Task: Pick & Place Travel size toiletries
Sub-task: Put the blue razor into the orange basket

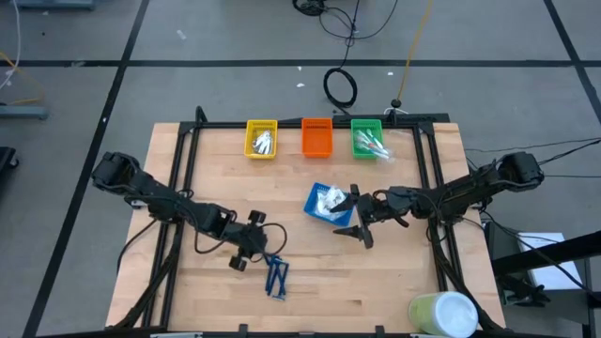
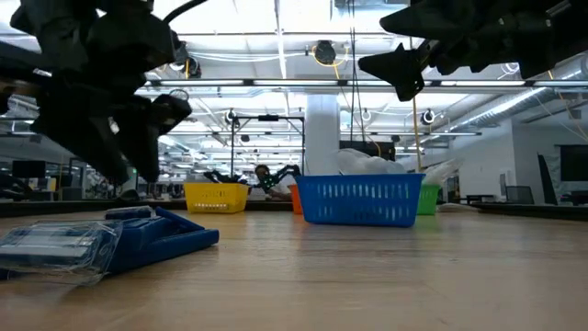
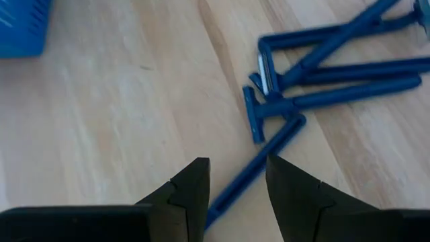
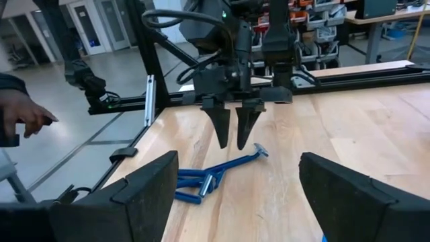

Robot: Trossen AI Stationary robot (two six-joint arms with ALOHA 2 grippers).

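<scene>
Several dark blue razors lie in a loose heap on the wooden table, near its front edge; they also show in the left wrist view. My left gripper points steeply down just left of the heap, open. Its fingers stand on either side of one razor's handle, which lies on the table; I see no touch. My right gripper hovers level and wide open beside the blue tray, which holds white sachets.
Yellow, orange and green trays stand in a row at the table's far edge. A big pale green cylinder stands at the near right corner. A person's hand shows beyond the table.
</scene>
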